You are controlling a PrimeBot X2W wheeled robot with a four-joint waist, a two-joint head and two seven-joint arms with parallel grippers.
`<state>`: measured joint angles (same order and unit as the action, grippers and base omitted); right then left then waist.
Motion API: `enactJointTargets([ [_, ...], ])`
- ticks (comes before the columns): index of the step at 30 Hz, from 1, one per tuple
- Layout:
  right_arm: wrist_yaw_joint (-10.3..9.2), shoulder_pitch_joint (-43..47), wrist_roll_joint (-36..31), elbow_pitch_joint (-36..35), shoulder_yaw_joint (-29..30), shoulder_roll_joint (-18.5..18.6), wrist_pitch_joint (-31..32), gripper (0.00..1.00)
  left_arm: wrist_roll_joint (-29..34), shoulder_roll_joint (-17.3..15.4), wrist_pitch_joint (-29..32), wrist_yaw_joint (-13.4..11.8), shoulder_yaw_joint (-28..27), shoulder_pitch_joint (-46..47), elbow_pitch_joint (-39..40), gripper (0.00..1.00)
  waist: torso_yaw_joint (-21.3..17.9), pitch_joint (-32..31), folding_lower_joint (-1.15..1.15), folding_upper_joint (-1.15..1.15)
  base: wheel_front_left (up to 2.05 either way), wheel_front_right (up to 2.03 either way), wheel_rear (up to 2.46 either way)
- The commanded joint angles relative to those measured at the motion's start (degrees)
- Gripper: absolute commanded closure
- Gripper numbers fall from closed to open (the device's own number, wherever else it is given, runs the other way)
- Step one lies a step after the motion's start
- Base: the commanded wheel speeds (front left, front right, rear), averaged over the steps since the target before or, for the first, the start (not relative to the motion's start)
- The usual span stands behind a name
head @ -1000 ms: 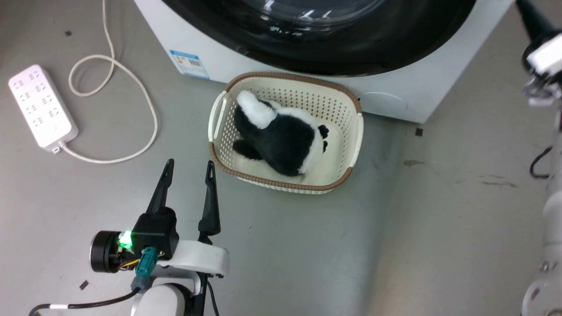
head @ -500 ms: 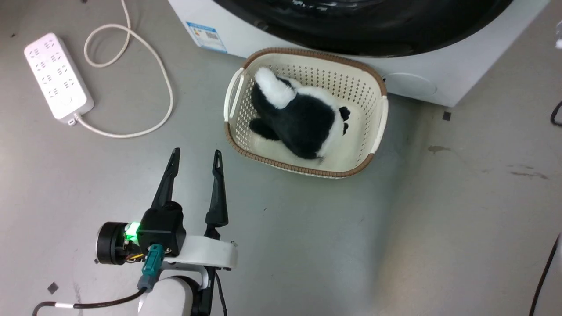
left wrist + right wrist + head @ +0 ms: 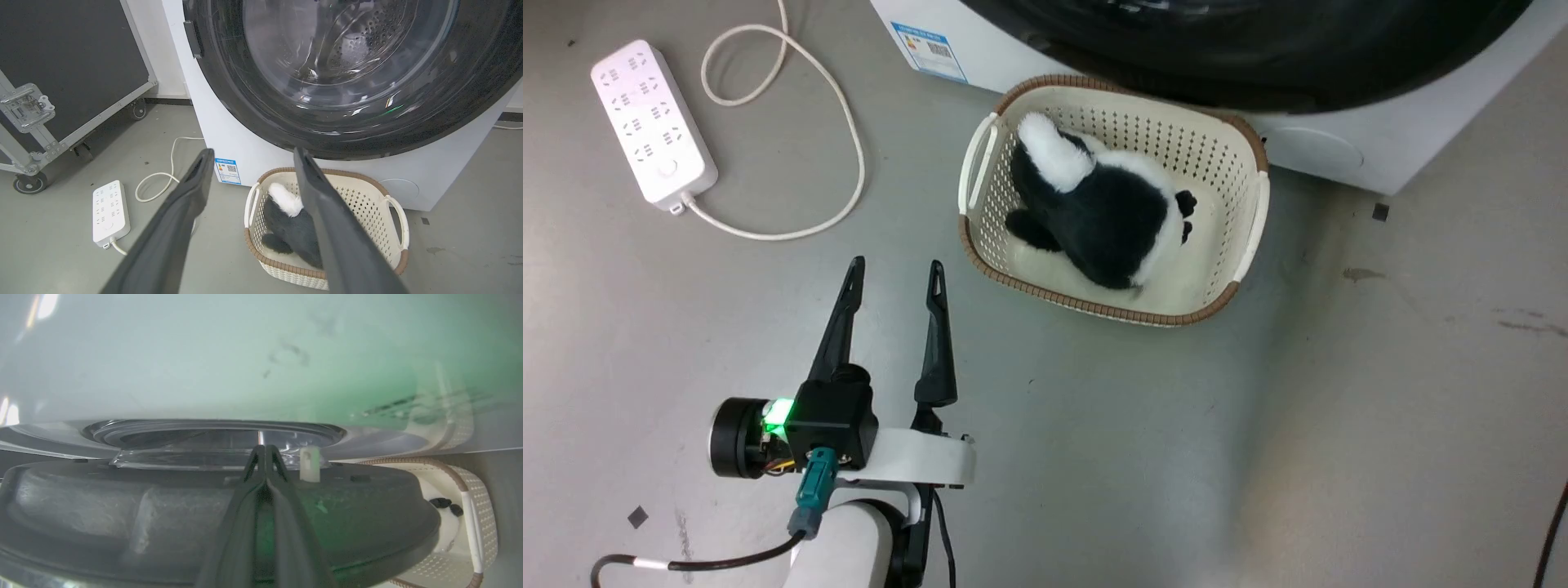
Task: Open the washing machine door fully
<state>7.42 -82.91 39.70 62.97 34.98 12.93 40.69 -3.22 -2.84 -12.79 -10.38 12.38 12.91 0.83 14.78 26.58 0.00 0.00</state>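
Since a second ago the head camera has swung, so the whole scene sits higher and further right in the frame; nothing on the floor has shifted against its neighbours. The left gripper [image 3: 895, 265] hangs over bare grey floor at the lower left, fingers spread and holding nothing.

At mid-frame a cream perforated basket [image 3: 1176, 143] with a brown woven rim stands just before the washing machine [image 3: 1339, 151], and a black-and-white plush toy [image 3: 1103, 220] lies inside it. The washing machine door [image 3: 1258, 49] fills the top edge, glossy black, directly above the basket. A white power strip [image 3: 654, 122] and its looped cord [image 3: 849, 163] lie at the upper left.

In the right wrist view the right gripper [image 3: 265, 451] has its fingers pressed together over the door's dark inner rim, with the tips by the glass bowl. I cannot tell whether they touch it.
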Motion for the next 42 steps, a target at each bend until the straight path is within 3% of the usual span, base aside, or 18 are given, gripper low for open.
enactJointTargets([
  [1, 0.07, -0.7, 1.5, 1.9, 0.7, -0.7, 1.4, 1.00, -0.1, 0.0, -0.6, -0.3, 0.2, 0.7, -0.2, 0.00, 0.0, -1.0, 0.00, 0.00, 0.00, 0.00, 0.00],
  [7, 0.07, 3.2, 5.2, 3.3, 2.7, -2.6, 5.8, 1.00, 0.3, -0.4, -1.3, -0.3, -0.1, -0.6, -1.3, 0.00, -0.7, -5.3, 0.00, 0.00, 0.00, 0.00, 0.00],
  [14, 0.07, 9.1, 10.2, 3.3, 4.5, -7.3, 12.4, 1.00, 0.3, -1.0, -2.2, -0.2, -0.2, -3.0, -2.4, 0.00, -1.2, -9.8, 0.00, 0.00, 0.00, 0.00, 0.00],
  [23, 0.07, 19.7, 13.8, -0.7, 0.6, -10.0, 18.6, 1.00, 0.5, -0.9, -2.2, 0.8, 0.5, -5.4, -3.6, 0.00, -1.0, -14.2, 0.00, 0.00, 0.00, 0.00, 0.00],
  [31, 0.07, 24.4, 27.4, 1.5, -11.1, -10.0, 21.9, 1.00, 0.5, -0.8, -2.2, 1.6, 1.3, -7.9, -4.8, 0.00, -0.1, -17.9, 0.00, 0.00, 0.00, 0.00, 0.00],
  [32, 0.07, 25.6, 31.4, 1.2, -15.1, -10.0, 22.3, 1.00, 0.5, -0.8, -2.2, 1.8, 1.3, -8.4, -4.9, 0.00, 0.0, -18.3, 0.00, 0.00, 0.00, 0.00, 0.00],
  [33, 0.07, 25.6, 31.4, 1.2, -15.1, -10.0, 22.3, 1.00, 0.5, -0.8, -2.2, 1.8, 1.3, -8.4, -4.9, 0.00, 0.0, -18.3, 0.00, 0.00, 0.00, 0.00, 0.00],
  [39, 0.07, 31.2, 43.8, -2.3, -28.5, -10.0, 21.0, 1.00, 0.5, -0.8, -2.2, 2.4, 1.6, -9.5, -5.9, 0.00, 0.3, -20.2, 0.00, 0.00, 0.00, 0.00, 0.00],
  [40, 0.07, 33.1, 47.9, -4.0, -33.3, -10.0, 19.7, 1.00, 0.5, -0.7, -2.2, 2.5, 1.6, -9.8, -6.1, 0.00, 0.2, -20.3, 0.00, 0.00, 0.00, 0.00, 0.00],
  [42, 0.07, 34.0, 49.8, -5.0, -35.8, -10.0, 18.8, 1.00, 0.5, -0.7, -2.2, 2.5, 1.6, -9.8, -6.2, 0.00, 0.1, -20.2, 0.00, 0.00, 0.00, 0.00, 0.00],
])
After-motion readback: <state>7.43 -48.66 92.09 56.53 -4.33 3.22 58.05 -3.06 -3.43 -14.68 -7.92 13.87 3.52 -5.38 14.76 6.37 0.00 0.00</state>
